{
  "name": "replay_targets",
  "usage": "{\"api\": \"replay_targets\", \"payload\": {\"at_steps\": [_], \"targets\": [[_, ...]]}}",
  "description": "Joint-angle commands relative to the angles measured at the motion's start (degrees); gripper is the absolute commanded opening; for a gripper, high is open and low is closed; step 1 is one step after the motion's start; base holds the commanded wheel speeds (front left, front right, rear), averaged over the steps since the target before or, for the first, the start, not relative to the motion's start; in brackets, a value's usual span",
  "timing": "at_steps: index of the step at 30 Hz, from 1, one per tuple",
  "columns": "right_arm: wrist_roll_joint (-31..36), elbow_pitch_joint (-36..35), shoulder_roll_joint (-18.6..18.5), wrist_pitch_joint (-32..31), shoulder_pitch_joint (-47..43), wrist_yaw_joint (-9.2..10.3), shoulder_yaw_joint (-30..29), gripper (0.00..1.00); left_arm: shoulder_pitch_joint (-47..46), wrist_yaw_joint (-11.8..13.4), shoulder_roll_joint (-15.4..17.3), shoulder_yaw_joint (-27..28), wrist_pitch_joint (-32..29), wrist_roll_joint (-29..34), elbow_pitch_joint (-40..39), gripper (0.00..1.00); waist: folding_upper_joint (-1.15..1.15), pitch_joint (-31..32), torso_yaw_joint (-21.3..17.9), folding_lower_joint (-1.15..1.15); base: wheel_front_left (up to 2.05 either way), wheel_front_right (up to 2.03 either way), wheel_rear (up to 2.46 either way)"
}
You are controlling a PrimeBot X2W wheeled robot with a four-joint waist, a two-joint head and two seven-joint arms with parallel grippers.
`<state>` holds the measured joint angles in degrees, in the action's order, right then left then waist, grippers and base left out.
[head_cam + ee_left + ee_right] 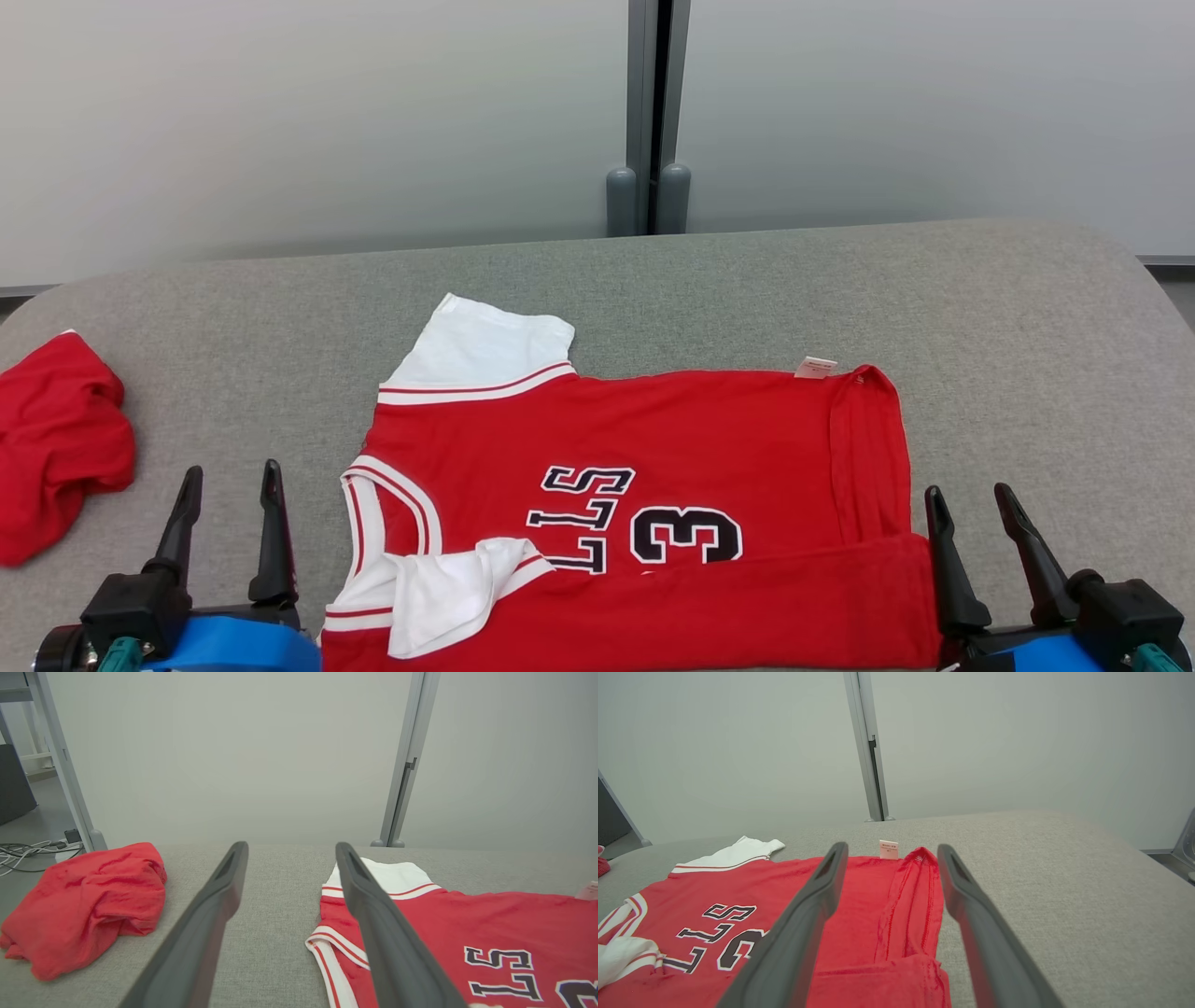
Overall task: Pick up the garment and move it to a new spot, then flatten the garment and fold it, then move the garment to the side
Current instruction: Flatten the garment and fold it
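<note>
Both jaws are standing wide, empty; you are flanking the garment (709,429) with left gripper (232,469) and right gripper (966,489), likely preparing the next fold.

Left claw (230,487) and right claw (971,506) both low, fingers spread wide, pointing forward, holding nothing.

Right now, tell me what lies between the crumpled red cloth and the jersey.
Bare grey surface, seen in the head view between the crumpled red cloth and the jersey. The open left gripper hangs over that gap.
</note>
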<state>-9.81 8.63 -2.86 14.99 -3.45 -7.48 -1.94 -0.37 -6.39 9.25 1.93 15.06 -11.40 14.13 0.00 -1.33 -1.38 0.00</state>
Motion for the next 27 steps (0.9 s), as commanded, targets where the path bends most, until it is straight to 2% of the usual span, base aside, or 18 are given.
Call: {"api": "replay_targets", "payload": {"at_steps": [1,12,17,22,27], "targets": [[-0.12,0.37,-0.08,0.27,-0.02,-0.03,-0.05,1.0,-0.45,-0.22,-0.25,0.33,0.16,0.57,-0.17,1.0,0.0,-0.05,-0.01,0.0,0.0,0.0,0.0],[0.27,1.32,-0.07,0.27,0.74,-0.03,-0.5,1.0,-0.36,-0.66,-1.14,1.05,0.16,1.58,0.01,1.0,0.0,-0.01,-0.21,0.0,0.0,0.0,0.0],[1.87,2.38,-0.43,-0.45,3.6,-0.03,-1.41,1.0,-3.34,-0.87,-0.52,0.61,0.16,1.65,0.65,1.0,0.0,-0.73,-0.37,0.0,0.0,0.0,0.0],[3.94,3.77,-2.58,-4.29,12.09,-0.03,-1.3,1.0,-13.83,-1.22,2.67,-2.58,0.15,0.98,3.69,1.0,0.0,-3.85,-0.59,0.0,0.0,0.0,0.0],[5.3,6.48,-4.18,-8.53,22.08,-0.03,0.01,1.0,-26.65,-1.24,6.8,-8.45,-1.18,-1.83,7.94,1.0,0.0,-9.33,-1.66,0.0,0.0,0.0,0.0]]}}
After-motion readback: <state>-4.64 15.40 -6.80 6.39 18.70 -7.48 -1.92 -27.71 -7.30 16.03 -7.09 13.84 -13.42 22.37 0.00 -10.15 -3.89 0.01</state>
